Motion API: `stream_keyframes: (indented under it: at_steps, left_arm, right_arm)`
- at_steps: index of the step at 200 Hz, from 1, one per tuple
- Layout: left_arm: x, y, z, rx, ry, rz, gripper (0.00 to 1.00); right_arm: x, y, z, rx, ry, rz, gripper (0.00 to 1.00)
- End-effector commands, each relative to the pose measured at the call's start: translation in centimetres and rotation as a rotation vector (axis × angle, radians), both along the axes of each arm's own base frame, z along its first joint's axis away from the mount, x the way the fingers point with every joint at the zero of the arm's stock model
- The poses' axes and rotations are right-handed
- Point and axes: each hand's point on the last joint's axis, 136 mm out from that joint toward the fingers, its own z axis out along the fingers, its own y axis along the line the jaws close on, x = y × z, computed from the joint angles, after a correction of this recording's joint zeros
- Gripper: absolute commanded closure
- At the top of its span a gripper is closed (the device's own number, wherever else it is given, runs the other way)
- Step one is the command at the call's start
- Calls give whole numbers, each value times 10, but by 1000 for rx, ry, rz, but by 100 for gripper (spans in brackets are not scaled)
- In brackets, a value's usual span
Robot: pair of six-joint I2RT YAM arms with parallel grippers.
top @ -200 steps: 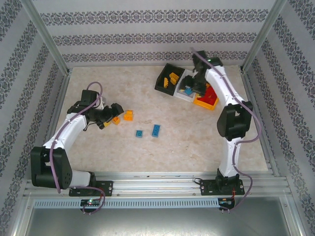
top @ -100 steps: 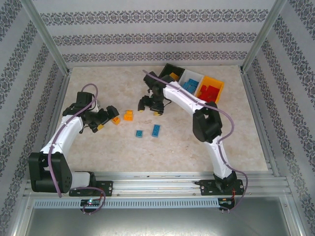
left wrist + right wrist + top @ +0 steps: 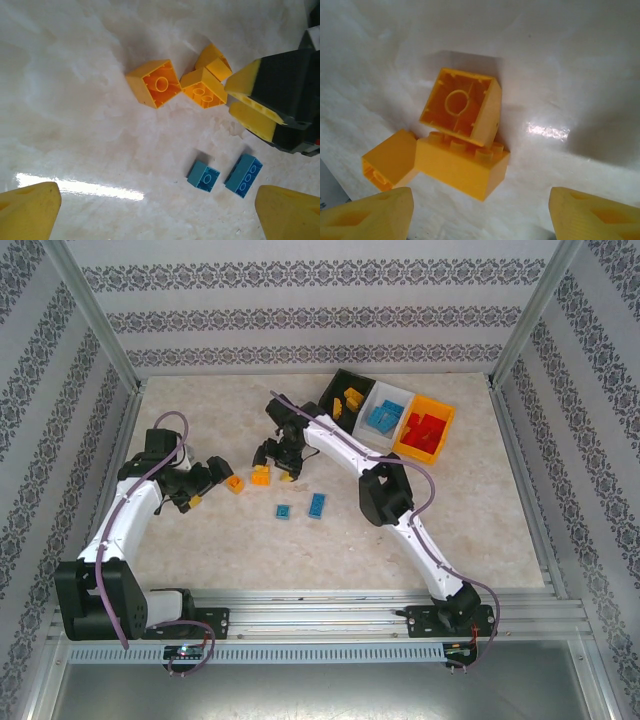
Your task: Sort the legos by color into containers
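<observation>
Three orange-yellow legos lie clustered on the table: an upturned one (image 3: 462,105), a studded one (image 3: 462,165) and a third (image 3: 390,160). My right gripper (image 3: 480,220) (image 3: 272,462) hovers open just over them, nothing between its fingers. In the left wrist view the same orange legos (image 3: 155,82) lie beside the right gripper (image 3: 230,97), with two blue legos (image 3: 203,176) (image 3: 243,175) nearer. My left gripper (image 3: 159,220) (image 3: 212,487) stands wide open and empty, left of an orange lego (image 3: 235,483). The containers stand at the back: black (image 3: 333,400), white (image 3: 371,420), orange (image 3: 440,420).
The two blue legos (image 3: 283,511) (image 3: 317,504) lie in the table's middle, in front of both grippers. Patterned walls and metal posts (image 3: 95,320) enclose the table on three sides. The right arm (image 3: 385,490) stretches diagonally across the table's centre.
The right arm has swung from the containers leftward to the orange legos in the middle. The left gripper has drawn back to the left and opened fully.
</observation>
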Motion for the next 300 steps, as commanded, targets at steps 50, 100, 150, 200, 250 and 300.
stream_keyframes:
  at_steps: [50,100,150,200,250,300]
  left_arm:
    - [-10,6,1,30,24,-27,0]
    - [-13,6,3,38,17,-38,0]
    - [-12,6,5,42,4,-41,0]
    - [-5,7,4,19,-5,-23,0]
    - [-3,8,4,7,-3,-3,0]
    - [-6,13,3,15,12,15,0]
  right_arm:
    - [-7,22,-5,18,14,-27,48]
    - [-8,-6,-4,-71,10,-40,58]
    - [-14,-84,20,-196,-22,-70,58]
    - [-26,-48,40,-61,-60,62,40]
    - [-32,-17,18,-78,-6,120,28]
    - [-33,-12,-2,-90,59,84,27]
